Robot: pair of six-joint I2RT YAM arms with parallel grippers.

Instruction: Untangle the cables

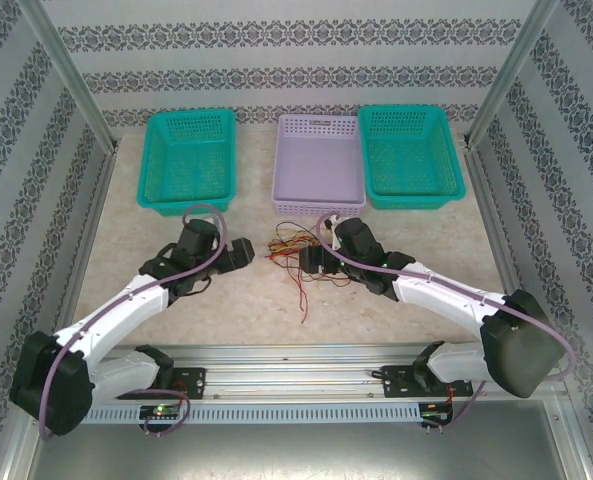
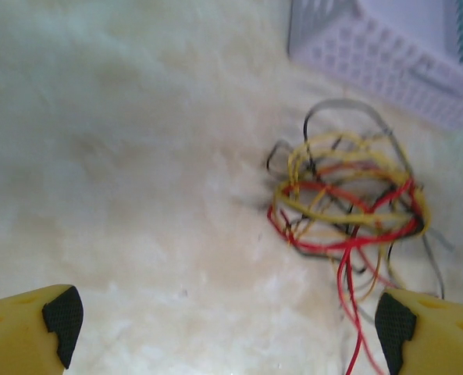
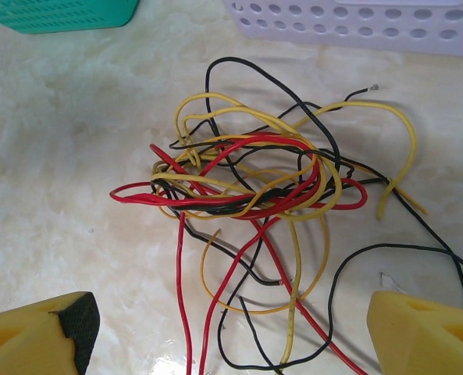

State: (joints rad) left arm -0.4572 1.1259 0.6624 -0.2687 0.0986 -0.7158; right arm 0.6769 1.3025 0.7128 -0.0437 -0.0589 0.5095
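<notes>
- Currently the cables (image 1: pixel 294 252) lie knotted on the table (image 1: pixel 446 240), just before the purple basket (image 1: pixel 318 165), between our arms.
- Our left gripper (image 2: pixel 229 324) and right gripper (image 3: pixel 231 328) both gape wide, holding nothing.
- If we clamp into the knot's middle, several strands may come together and pull it tighter.
- Such thin wire may also slip from the pads (image 2: pixel 63 316) as we lift.

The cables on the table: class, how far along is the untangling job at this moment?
Done: nothing; the cables lie as one red, yellow and black knot before the lilac basket. In hand: the left end effector and the right end effector are open beside the knot, gripping no wire. Left: pulling every strand free.
</notes>
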